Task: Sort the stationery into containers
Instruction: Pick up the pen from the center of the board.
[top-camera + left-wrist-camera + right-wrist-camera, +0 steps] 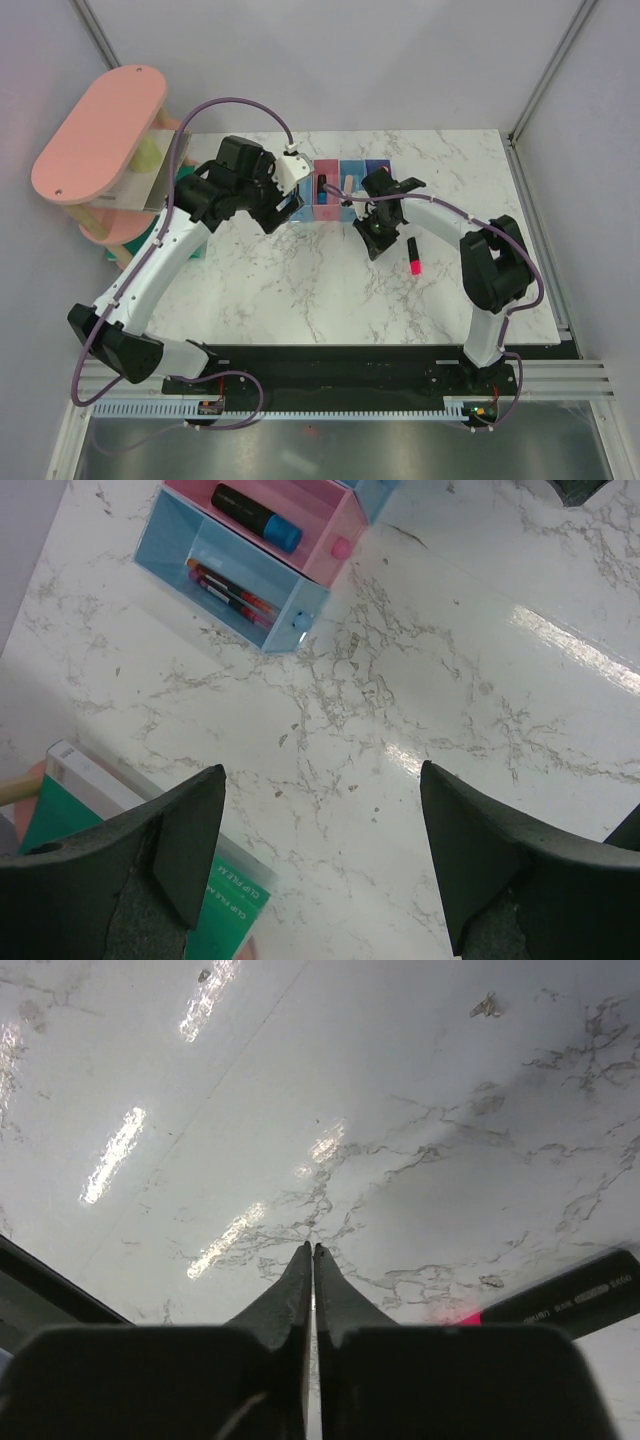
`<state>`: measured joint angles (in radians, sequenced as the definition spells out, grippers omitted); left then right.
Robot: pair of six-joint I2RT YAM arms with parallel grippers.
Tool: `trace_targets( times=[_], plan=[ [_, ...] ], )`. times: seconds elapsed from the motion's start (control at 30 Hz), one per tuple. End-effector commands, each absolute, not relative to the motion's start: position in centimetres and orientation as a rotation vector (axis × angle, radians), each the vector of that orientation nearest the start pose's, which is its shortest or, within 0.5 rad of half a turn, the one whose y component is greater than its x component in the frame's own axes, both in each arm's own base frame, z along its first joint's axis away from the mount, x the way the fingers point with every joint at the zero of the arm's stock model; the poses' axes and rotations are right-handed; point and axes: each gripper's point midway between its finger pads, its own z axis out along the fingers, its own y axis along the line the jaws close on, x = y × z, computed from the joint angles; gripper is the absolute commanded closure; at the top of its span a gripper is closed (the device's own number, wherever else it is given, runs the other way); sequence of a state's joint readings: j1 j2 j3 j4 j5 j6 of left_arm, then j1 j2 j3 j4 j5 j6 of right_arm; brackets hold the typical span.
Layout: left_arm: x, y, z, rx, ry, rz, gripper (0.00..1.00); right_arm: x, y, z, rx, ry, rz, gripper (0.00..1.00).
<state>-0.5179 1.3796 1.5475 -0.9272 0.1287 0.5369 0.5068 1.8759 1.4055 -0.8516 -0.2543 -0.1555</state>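
Marble table point(300, 290): pink highlighter point(411, 255), likely light, stiff, slick, at 3 o'clock of pressed-together right gripper point(312, 1252); pinch mid-barrel; left gripper point(320, 780) spread

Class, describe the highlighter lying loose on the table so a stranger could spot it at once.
On the white marble table, find the row of small bins near its far edge. In front of them, beside the right pincer, lies a stubby black highlighter. Its pink end, and lying outside every bin, set it apart.
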Motion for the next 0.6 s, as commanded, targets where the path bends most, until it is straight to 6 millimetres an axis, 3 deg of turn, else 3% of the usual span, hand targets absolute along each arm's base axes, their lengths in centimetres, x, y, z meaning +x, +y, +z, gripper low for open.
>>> trace_targets(
  times=[0.0, 0.17, 0.27, 0.33, 0.37, 0.43, 0.57],
  plan=[
    [31.1, -17.7, 28.8, 1.227, 1.917, -0.111, 0.15, 32.1, 20.8, 8.3, -0.994, 2.650, 0.336, 0.78],
    [30.9, -17.6, 28.6, 1.229, 1.917, -0.112, 0.14, 34.2, 18.1, 9.6, -0.815, 2.616, 0.202, 0.48],
    [30.7, -17.6, 28.4, 1.236, 1.918, -0.116, 0.14, 35.1, 15.2, 9.9, -0.696, 2.621, 0.140, 0.26],
    [30.6, -17.6, 28.4, 1.238, 1.916, -0.117, 0.14, 35.4, 12.9, 9.8, -0.615, 2.635, 0.117, 0.19],
    [30.6, -17.6, 28.5, 1.238, 1.913, -0.119, 0.14, 35.5, 12.2, 9.9, -0.590, 2.634, 0.115, 0.05],
    [30.6, -17.6, 28.5, 1.239, 1.910, -0.119, 0.14, 35.2, 10.3, 9.0, -0.528, 2.672, 0.100, 0.02],
    [30.4, -17.6, 28.4, 1.240, 1.913, -0.124, 0.14, 34.2, 8.7, 7.8, -0.485, 2.703, 0.095, 0.02]
  ],
)
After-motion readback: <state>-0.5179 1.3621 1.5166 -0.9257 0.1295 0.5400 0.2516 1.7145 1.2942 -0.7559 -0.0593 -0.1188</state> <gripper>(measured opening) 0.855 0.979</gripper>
